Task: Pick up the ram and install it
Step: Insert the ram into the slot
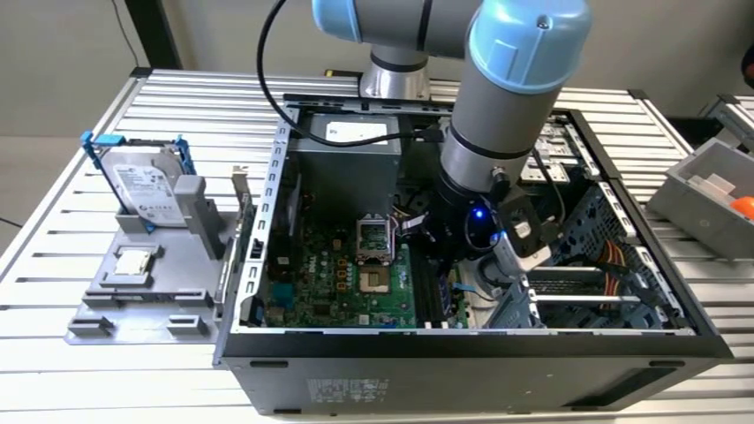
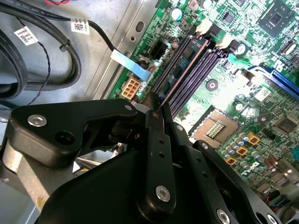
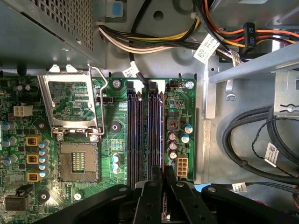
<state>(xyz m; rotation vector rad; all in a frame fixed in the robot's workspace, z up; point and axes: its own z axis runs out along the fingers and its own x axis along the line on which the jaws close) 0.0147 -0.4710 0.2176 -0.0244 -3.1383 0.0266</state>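
The motherboard (image 3: 140, 121) is green, the arm (image 1: 507, 88) is grey with light blue caps, the hard drive (image 1: 144, 185) is grey (in a blue frame).

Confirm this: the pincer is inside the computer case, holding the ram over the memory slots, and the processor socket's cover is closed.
Not quite: the socket cover is flipped open, as the first wrist view shows. The pincer does hold the ram edge-on over the memory slots inside the case.
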